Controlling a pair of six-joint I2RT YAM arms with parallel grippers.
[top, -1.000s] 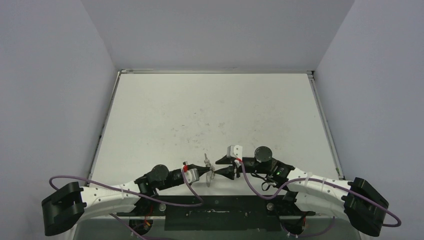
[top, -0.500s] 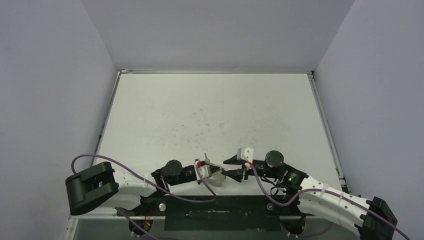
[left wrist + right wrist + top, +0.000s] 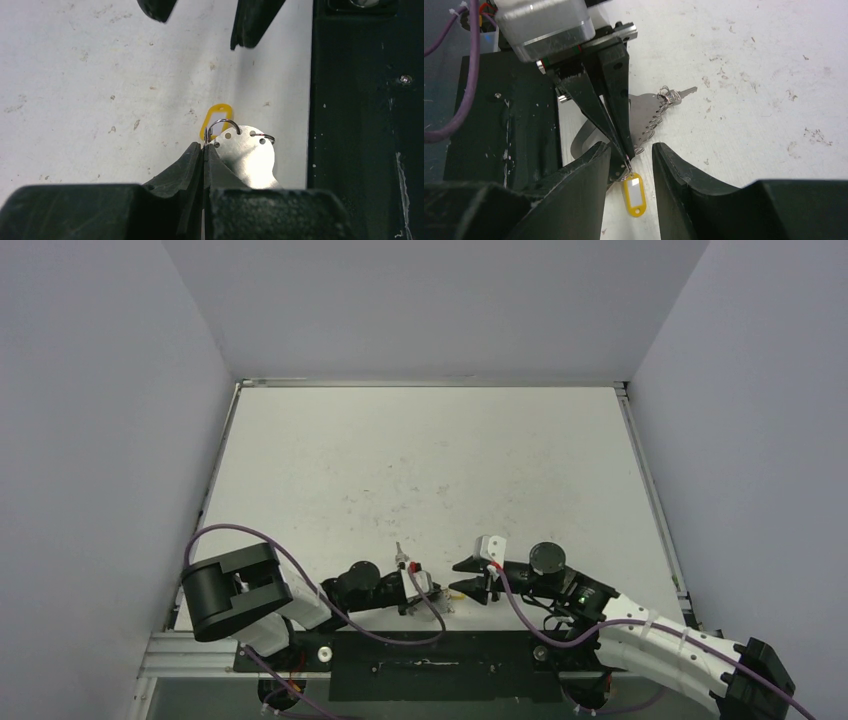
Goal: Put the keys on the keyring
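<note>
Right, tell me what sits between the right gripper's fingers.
In the right wrist view, nothing sits in the gap of the open right gripper; the yellow tag and its small ring are only seen beyond it, the ring pinched by the shut left gripper.

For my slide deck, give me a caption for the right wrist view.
Left fingers pinch the yellow tag by its ring beside the keyring; right fingers open.

A scuffed white table (image 3: 430,460) sits boxed in by plain grey walls (image 3: 430,300) on three sides, evenly lit
</note>
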